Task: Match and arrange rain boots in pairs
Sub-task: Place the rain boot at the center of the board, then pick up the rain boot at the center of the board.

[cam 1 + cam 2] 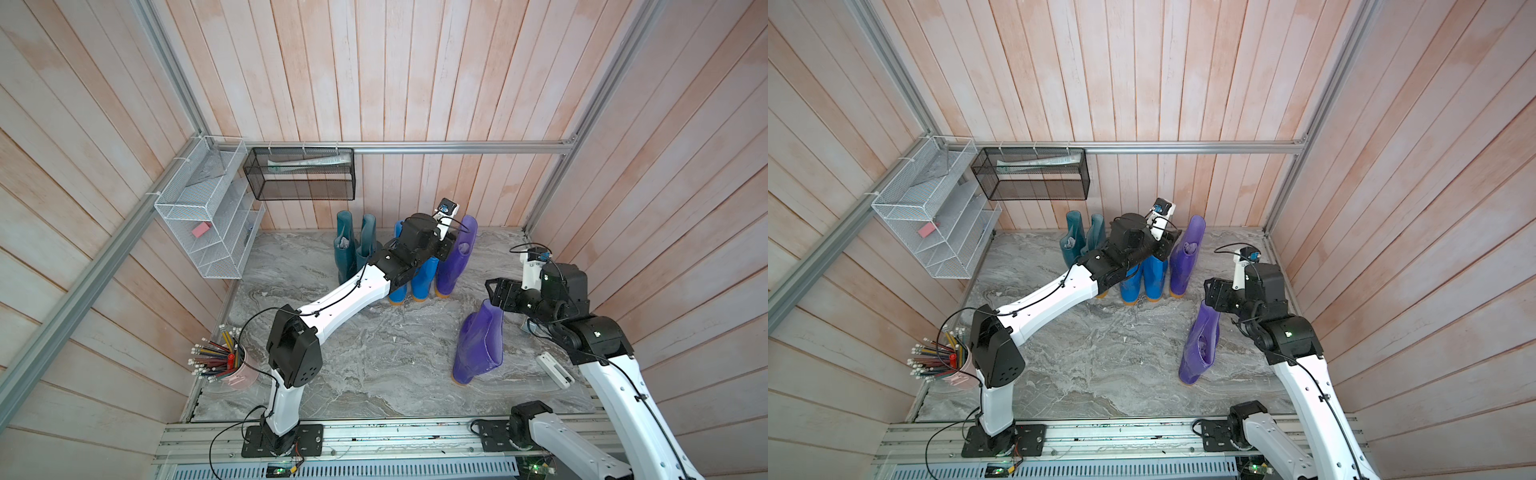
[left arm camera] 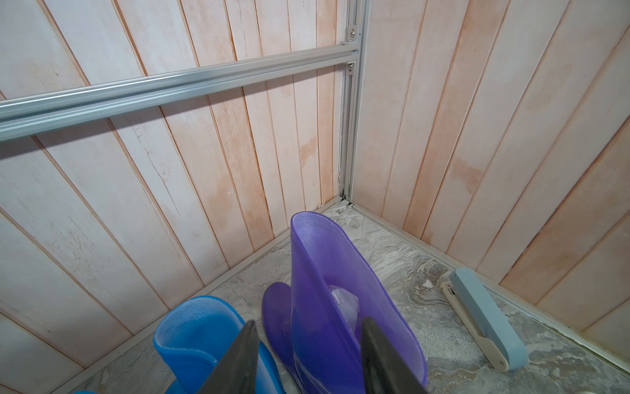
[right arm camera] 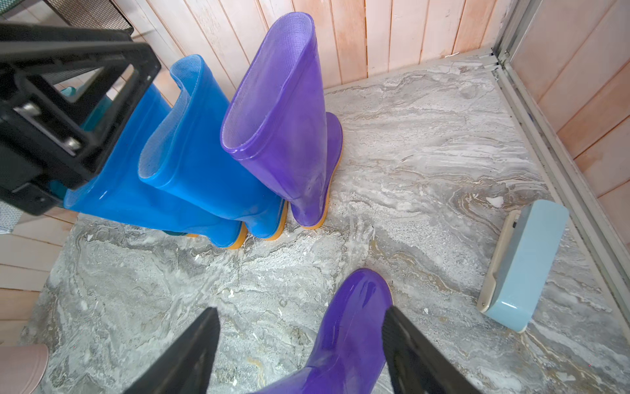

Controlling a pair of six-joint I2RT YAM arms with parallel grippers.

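One outstretched left arm (image 1: pixel 349 295); its tool (image 2: pixel 309 320) straddles far purple boot (image 2: pixel 324 273).

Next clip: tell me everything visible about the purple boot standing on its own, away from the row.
The lone purple boot is tall, glossy, slightly translucent rubber with a tan-orange sole. It stands on its sole on the marble floor, apart from the row of boots at the back wall. Pale stuffing shows inside its shaft. The right gripper straddles its top with jaws open. Whether a finger touches it cannot be told.
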